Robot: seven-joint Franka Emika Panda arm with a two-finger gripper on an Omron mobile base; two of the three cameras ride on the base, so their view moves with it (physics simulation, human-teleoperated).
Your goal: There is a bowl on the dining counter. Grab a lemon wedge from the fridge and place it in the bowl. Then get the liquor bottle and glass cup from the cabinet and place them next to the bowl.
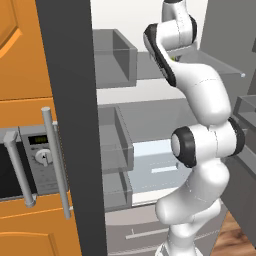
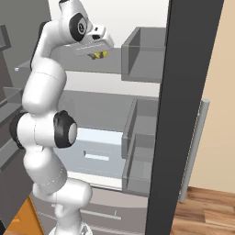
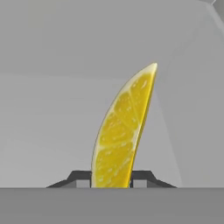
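Fingers (image 3: 78, 177) sit clamped on the wedge (image 3: 120, 140), one at each side of its base, and the slice stands up between them, its point leaning away past the tips. You have the gripper (image 2: 97, 54) up at the fridge's top shelf (image 2: 87, 66) (yellow just peeks out beneath the hand), with grey fridge wall beyond. By my reading the fetch step is on: lemon gripped, bowl not yet reached. Next, you should back the hand out clear of the door bins (image 2: 144, 55), then carry the wedge to the dining counter without loosening the grip.
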